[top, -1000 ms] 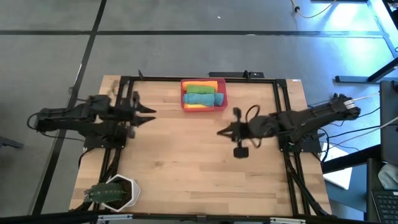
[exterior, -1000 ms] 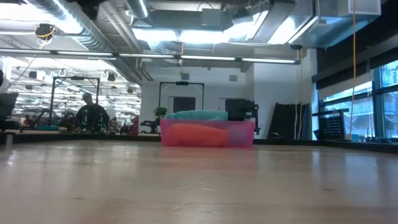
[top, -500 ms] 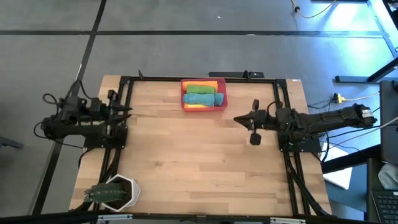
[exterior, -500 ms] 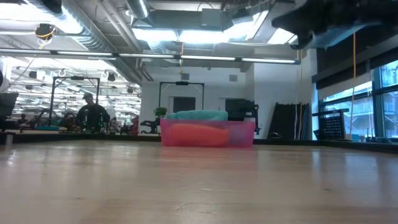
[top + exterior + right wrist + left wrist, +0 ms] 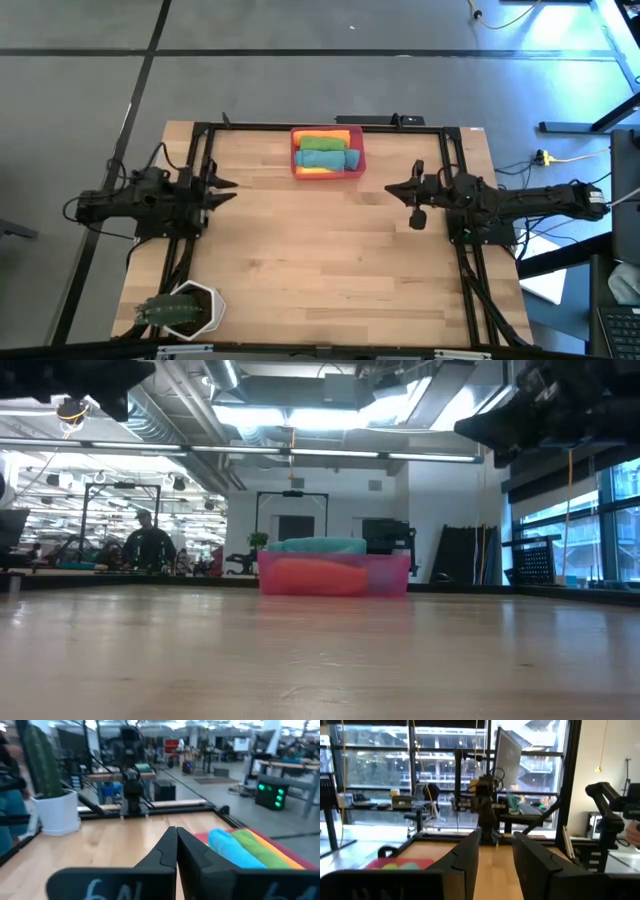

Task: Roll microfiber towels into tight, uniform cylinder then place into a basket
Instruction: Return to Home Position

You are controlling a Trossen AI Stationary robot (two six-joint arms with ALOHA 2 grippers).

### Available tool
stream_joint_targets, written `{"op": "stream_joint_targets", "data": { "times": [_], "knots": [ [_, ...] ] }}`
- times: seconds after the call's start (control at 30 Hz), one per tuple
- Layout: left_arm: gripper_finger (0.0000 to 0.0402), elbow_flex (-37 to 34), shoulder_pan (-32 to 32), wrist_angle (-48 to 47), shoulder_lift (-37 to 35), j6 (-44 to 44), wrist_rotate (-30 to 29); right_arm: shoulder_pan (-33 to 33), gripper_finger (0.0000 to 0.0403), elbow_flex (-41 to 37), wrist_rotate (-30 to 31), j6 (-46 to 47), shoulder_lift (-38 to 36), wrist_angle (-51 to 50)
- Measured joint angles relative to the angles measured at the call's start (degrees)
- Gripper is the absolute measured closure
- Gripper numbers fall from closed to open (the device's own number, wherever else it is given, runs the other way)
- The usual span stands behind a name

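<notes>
We judge the rolled microfiber towels (image 5: 328, 158) in the small red-pink plastic basket (image 5: 293, 160) soft and light; pinch mid-roll. Flanking it, left gripper (image 5: 226, 188) parted, right gripper (image 5: 391, 188) closed, both empty.

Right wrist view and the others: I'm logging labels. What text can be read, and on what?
No text reads clearly in any view.
Pale marks on the body of the right gripper, right wrist view: too blurred to read.
Basket and pot: no label shows.
</notes>
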Motion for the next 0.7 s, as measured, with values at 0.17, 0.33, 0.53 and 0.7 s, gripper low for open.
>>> {"op": "stream_joint_targets", "data": {
  "times": [0.17, 0.33, 0.53, 0.7],
  "knots": [
    [0.0295, -4.3, 0.0, 1.0, 0.0, -3.6, 0.4, -2.3, 0.0396, -3.8, -3.9, 0.9, -5.5, 2.0],
    [0.0295, -8.3, 0.0, 2.3, 0.0, -6.6, 1.6, -3.5, 0.0397, -9.1, -4.6, 1.6, -10.4, 1.8],
    [0.0295, -13.4, -0.7, 8.9, 0.0, -7.7, 1.8, -3.6, 0.0396, -9.1, -6.0, 1.8, -11.5, -2.2],
    [0.0295, -14.2, -1.2, 10.1, 0.1, -6.0, 1.1, -3.6, 0.0393, -9.1, -6.7, 0.2, -11.3, -3.8]
  ]
}}
